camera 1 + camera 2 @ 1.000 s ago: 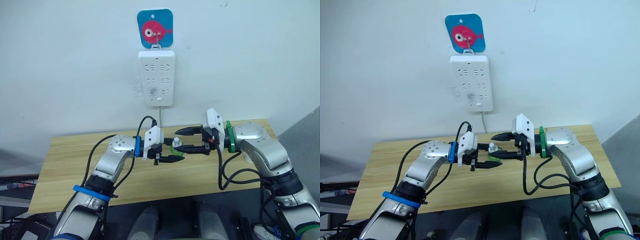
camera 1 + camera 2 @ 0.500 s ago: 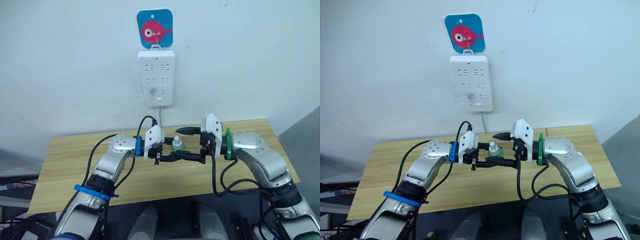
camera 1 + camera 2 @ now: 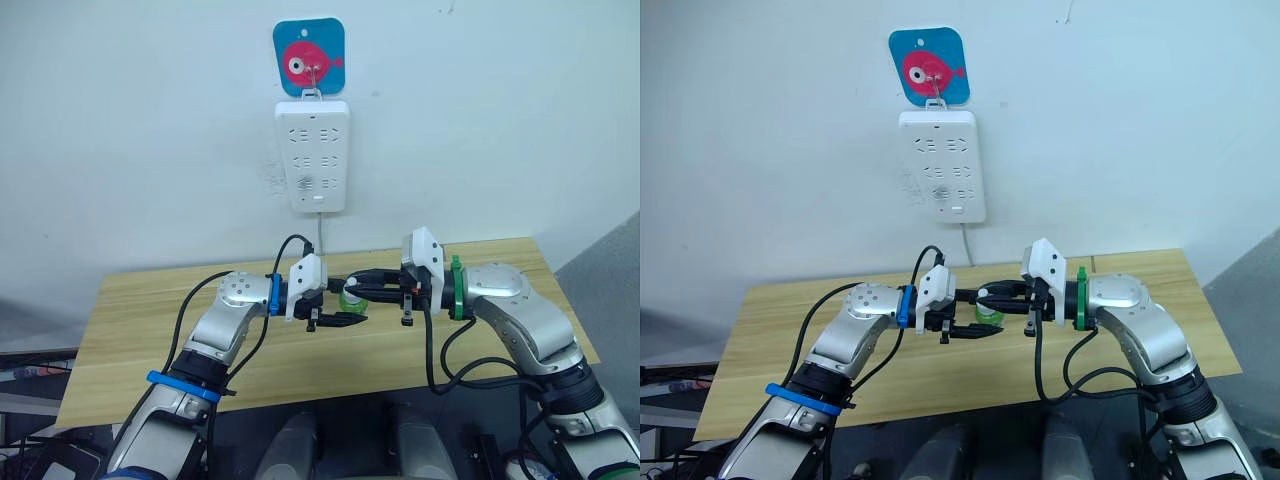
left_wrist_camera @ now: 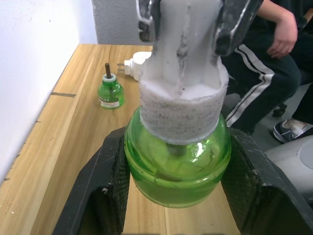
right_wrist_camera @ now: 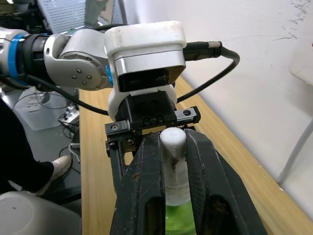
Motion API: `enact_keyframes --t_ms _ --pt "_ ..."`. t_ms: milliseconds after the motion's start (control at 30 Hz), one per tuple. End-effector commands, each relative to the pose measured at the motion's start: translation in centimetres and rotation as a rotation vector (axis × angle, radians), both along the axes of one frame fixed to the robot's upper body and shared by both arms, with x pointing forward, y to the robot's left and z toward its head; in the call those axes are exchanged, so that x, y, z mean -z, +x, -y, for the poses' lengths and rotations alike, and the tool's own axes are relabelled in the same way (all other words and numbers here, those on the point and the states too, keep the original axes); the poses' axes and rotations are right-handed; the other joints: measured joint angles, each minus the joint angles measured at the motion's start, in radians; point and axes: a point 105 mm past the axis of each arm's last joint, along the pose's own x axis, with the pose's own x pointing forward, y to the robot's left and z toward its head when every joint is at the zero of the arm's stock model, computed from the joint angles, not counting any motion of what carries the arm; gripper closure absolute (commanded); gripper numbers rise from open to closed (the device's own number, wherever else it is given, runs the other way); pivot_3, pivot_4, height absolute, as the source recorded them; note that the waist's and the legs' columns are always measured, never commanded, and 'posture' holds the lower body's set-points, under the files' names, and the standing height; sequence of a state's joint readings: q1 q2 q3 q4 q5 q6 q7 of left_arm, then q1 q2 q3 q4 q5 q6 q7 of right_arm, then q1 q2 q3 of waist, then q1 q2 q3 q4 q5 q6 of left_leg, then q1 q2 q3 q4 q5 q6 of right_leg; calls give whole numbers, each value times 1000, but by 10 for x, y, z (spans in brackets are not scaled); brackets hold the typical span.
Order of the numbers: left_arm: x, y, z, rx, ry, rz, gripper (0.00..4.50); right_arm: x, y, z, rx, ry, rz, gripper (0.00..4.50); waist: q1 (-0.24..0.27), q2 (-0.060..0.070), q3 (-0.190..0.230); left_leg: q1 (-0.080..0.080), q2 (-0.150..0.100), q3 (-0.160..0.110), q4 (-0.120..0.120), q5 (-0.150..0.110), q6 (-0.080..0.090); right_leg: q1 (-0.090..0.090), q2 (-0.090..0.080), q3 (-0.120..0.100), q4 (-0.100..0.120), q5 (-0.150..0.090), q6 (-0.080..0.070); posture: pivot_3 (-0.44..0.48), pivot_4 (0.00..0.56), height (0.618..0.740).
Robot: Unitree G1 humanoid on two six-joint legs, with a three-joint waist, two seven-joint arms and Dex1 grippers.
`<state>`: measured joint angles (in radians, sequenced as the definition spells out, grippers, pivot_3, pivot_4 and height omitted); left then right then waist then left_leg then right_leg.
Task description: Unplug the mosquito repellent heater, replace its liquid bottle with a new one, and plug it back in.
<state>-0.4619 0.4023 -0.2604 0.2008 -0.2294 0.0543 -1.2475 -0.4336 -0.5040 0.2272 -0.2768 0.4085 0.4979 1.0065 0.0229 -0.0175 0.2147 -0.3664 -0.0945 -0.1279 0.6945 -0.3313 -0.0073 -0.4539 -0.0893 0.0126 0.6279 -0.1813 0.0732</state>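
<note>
Green bottle point(image 4: 177, 161) with white cap point(image 5: 173, 142), held above table point(image 3: 150, 330): left gripper point(image 3: 338, 306) clamped on body, right gripper point(image 3: 992, 298) now pinched on cap, open 0.5 s ago. Heater point(image 4: 138, 60) lying on table beside second bottle point(image 4: 110, 93).

Two green bottles point(image 4: 176, 161) point(image 4: 110, 93), one white heater point(image 4: 137, 62), one power strip point(image 3: 318, 155), one table point(image 3: 140, 330).

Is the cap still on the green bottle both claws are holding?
Yes, on: the white cap covers the green bottle's neck, pinched by the right claw.
</note>
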Motion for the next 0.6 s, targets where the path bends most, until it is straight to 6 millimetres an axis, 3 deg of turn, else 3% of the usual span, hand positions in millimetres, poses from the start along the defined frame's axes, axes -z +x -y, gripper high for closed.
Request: enact_keyframes --t_ms 33,200,433,600 --pt "-15 -6 4 38 -35 56 2280 -10 -4 -5 -74 -1 30 4238 0 0 0 0 0 0 0 0 0 0 0 0 0 0 0 92 186 740" --pt "-15 -8 2 30 -36 55 2280 -13 -4 -5 -91 10 13 2519 2 0 0 0 0 0 0 0 0 0 0 0 0 0 0 101 185 740" --pt "-14 -10 2 26 -39 54 2280 -4 -6 -5 -55 -4 4 56 2 0 0 0 0 0 0 0 0 0 0 0 0 0 0 101 176 740" --pt "-15 -9 3 32 -40 54 2280 -1 -5 -7 -42 -8 11 56 2 0 0 0 0 0 0 0 0 0 0 0 0 0 0 97 175 740"
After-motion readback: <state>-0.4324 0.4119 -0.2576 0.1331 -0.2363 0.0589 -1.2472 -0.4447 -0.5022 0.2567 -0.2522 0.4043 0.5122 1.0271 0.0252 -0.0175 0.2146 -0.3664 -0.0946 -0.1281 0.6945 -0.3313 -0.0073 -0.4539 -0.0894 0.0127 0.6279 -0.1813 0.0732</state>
